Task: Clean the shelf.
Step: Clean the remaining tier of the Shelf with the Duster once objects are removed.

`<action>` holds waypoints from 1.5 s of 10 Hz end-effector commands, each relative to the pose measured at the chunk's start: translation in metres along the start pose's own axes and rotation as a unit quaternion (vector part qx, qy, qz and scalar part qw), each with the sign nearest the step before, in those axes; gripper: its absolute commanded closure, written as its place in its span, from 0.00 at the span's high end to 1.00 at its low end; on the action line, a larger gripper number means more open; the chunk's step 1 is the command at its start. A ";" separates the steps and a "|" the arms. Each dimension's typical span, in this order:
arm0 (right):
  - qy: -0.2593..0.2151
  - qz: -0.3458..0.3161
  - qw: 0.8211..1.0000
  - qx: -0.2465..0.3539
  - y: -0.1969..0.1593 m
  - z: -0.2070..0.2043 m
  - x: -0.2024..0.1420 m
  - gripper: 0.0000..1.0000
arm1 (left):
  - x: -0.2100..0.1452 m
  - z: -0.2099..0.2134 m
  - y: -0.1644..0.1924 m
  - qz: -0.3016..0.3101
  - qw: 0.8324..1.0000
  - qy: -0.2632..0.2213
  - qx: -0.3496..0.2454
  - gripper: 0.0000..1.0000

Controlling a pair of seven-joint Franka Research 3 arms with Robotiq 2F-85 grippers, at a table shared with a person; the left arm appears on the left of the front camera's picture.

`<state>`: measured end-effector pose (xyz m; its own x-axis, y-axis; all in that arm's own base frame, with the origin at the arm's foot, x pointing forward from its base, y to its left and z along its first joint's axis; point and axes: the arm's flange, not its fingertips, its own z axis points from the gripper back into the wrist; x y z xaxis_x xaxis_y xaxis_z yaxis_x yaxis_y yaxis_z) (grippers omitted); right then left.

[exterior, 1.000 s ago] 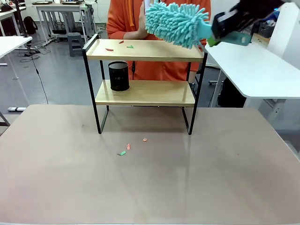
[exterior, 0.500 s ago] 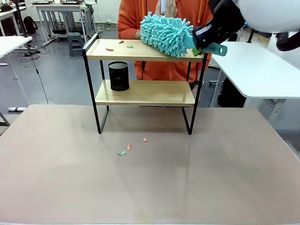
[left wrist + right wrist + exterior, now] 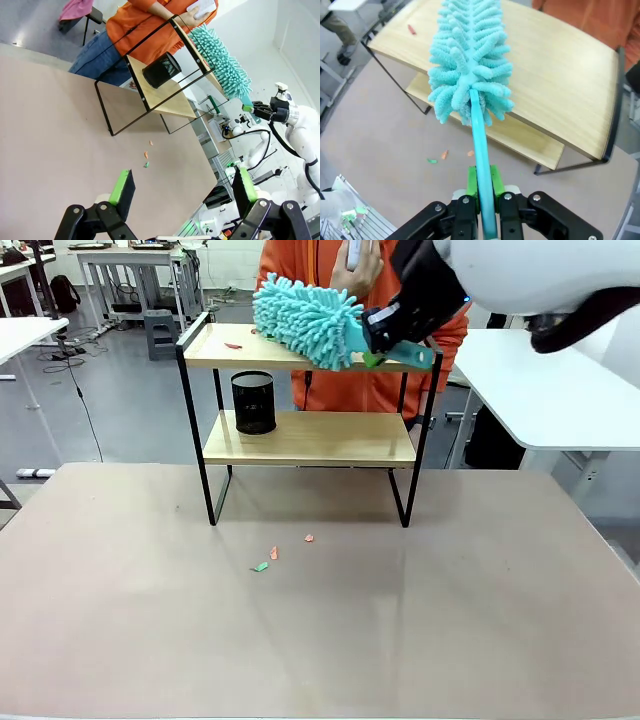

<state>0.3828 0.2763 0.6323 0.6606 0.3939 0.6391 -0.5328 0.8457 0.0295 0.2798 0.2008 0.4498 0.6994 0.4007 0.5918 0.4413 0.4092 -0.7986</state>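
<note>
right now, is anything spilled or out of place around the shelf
Yes: three small coloured scraps lie loose on the table in front of the shelf, and a red scrap sits on its top board near the duster. The black mesh cup stands upright; nothing looks damaged.

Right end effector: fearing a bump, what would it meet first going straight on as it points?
Likely the top board of the shelf, judging by the right wrist view: the right end effector, shut on the duster, aims down at it. Depth unclear.
</note>
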 end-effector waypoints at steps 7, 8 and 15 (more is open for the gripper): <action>0.039 0.184 0.960 0.206 -0.042 0.046 -0.027 0.13 | 0.000 -0.002 -0.002 -0.009 1.000 -0.009 -0.007 1.00; 0.036 0.194 0.950 0.242 -0.051 0.058 -0.039 0.13 | 0.000 -0.002 -0.002 -0.009 1.000 -0.009 -0.007 1.00; -0.004 0.149 0.941 0.303 -0.101 0.081 -0.097 0.13 | 0.000 -0.002 -0.002 -0.009 1.000 -0.009 -0.007 1.00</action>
<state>0.3255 0.1262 0.6365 0.4409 0.6063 0.6618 -0.8939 0.3633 0.2626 0.2797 0.2009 0.4500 0.6990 0.4006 0.5923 0.4417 0.4095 -0.7983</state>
